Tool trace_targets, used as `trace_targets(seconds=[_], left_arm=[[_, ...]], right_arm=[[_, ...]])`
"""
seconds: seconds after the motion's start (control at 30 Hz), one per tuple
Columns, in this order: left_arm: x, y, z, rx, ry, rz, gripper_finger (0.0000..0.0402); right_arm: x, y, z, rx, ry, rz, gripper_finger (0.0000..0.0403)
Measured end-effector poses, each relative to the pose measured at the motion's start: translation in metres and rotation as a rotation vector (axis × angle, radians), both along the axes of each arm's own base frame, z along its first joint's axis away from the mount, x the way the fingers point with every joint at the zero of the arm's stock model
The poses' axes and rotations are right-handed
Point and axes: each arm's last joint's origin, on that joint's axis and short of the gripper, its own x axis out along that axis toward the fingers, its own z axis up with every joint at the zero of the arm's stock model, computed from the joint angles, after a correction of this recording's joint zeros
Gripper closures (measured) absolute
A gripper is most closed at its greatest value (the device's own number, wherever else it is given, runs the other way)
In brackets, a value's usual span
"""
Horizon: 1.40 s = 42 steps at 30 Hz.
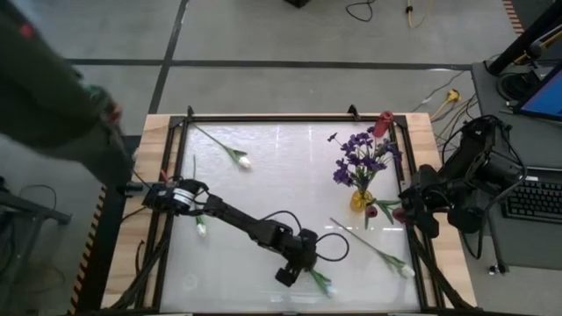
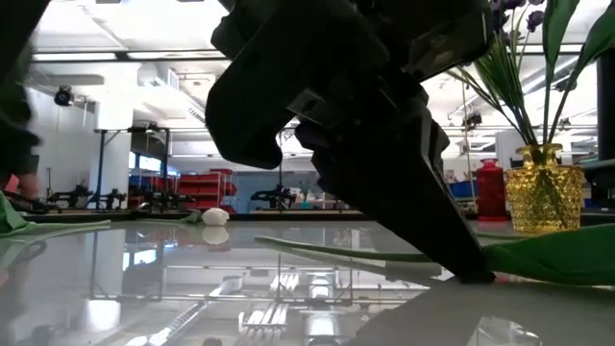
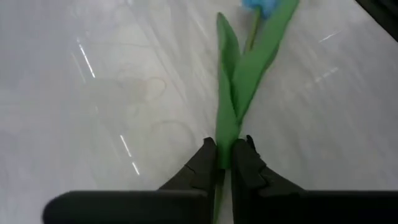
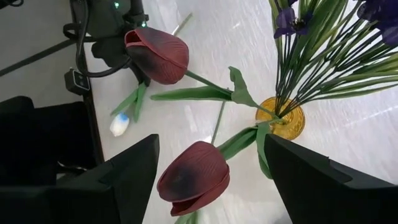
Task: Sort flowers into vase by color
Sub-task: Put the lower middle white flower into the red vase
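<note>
My left gripper (image 1: 297,272) (image 3: 224,163) is low over the table's near middle, shut on a white tulip (image 1: 321,282) that lies on the glass; its bud (image 3: 261,5) points away from the fingers. My right gripper (image 4: 208,180) is open beside the gold vase (image 1: 358,200) (image 4: 283,118), which holds purple sprays (image 1: 358,158). Two dark red buds (image 4: 155,55) (image 4: 193,177) lean out of the vase on their stems, between the spread fingers; I see no touch. More white tulips (image 1: 239,158) (image 1: 200,226) (image 1: 402,268) lie flat on the table. My left gripper pinches the white tulip's green stem and leaf base (image 3: 225,146) between its two fingertips. The fingers slant down from above to the table top (image 2: 469,273). The stem (image 2: 336,252) stretches away from the fingers and lies flat on the glass.
The glass table top has a raised dark frame (image 1: 290,118). A red vase (image 1: 383,123) stands near the far right corner. A person's dark sleeve (image 1: 53,96) is beyond the table's far left. A keyboard (image 1: 537,197) and cables sit off the right side.
</note>
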Motion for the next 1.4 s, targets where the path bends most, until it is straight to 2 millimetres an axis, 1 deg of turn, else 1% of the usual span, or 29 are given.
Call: trace_targets(seconds=[0.03,0.13,0.2,0.27,0.37,0.47,0.53,0.6,0.67,0.77,0.83,0.9,0.97,1.03,1.13,1.2,1.3,1.4], left_arm=[[-0.001,0.000,0.001,0.000,0.003,0.005,0.0394],[-0.006,0.002,0.013,0.029,0.017,0.018,0.0398],[-0.013,0.006,0.027,0.062,0.032,0.027,0.0400],[-0.017,0.012,0.051,0.101,-0.005,0.048,0.0401],[-0.028,0.022,0.096,0.124,-0.095,0.093,0.0401],[-0.041,0.035,0.128,0.104,-0.179,0.177,0.0401],[-0.053,0.042,0.150,0.074,-0.286,0.256,0.0401],[-0.068,0.049,0.175,0.016,-0.432,0.321,0.0401],[-0.083,0.053,0.192,-0.073,-0.574,0.357,0.0401],[-0.102,0.057,0.201,-0.213,-0.763,0.375,0.0401],[-0.112,0.060,0.205,-0.296,-0.893,0.383,0.0401],[-0.119,0.062,0.208,-0.361,-1.007,0.389,0.0401],[-0.122,0.064,0.206,-0.393,-1.076,0.390,0.0402],[-0.121,0.064,0.202,-0.388,-1.124,0.381,0.0402],[-0.120,0.064,0.207,-0.383,-1.227,0.361,0.0402],[-0.119,0.063,0.213,-0.382,-1.287,0.334,0.0402],[-0.111,0.061,0.217,-0.353,-1.323,0.287,0.0402],[-0.102,0.057,0.226,-0.357,-1.362,0.250,0.0402]], right_arm=[[0.000,0.000,0.000,0.000,0.000,0.000,0.0121],[0.000,0.000,0.001,0.003,0.001,0.001,0.0125],[-0.001,-0.001,0.005,0.016,-0.011,0.006,0.0129],[-0.002,-0.003,0.011,0.018,-0.031,0.019,0.0132],[-0.002,-0.005,0.020,-0.007,-0.101,0.035,0.0137],[0.000,-0.005,0.028,-0.035,-0.185,0.056,0.0138],[0.004,-0.002,0.032,-0.045,-0.246,0.080,0.0136],[0.009,0.005,0.036,-0.062,-0.300,0.126,0.0134],[0.016,0.015,0.038,-0.095,-0.346,0.181,0.0131],[0.028,0.032,0.039,-0.172,-0.404,0.258,0.0126],[0.039,0.045,0.038,-0.259,-0.453,0.260,0.0122],[0.051,0.059,0.035,-0.354,-0.487,0.264,0.0114],[0.064,0.073,0.031,-0.449,-0.510,0.264,0.0105],[0.080,0.082,0.027,-0.535,-0.534,0.198,0.0096],[0.101,0.090,0.025,-0.557,-0.558,0.135,0.0091],[0.118,0.091,0.029,-0.530,-0.589,0.094,0.0091],[0.142,0.092,0.036,-0.546,-0.625,0.050,0.0099],[0.165,0.090,0.045,-0.586,-0.650,0.076,0.0112]])
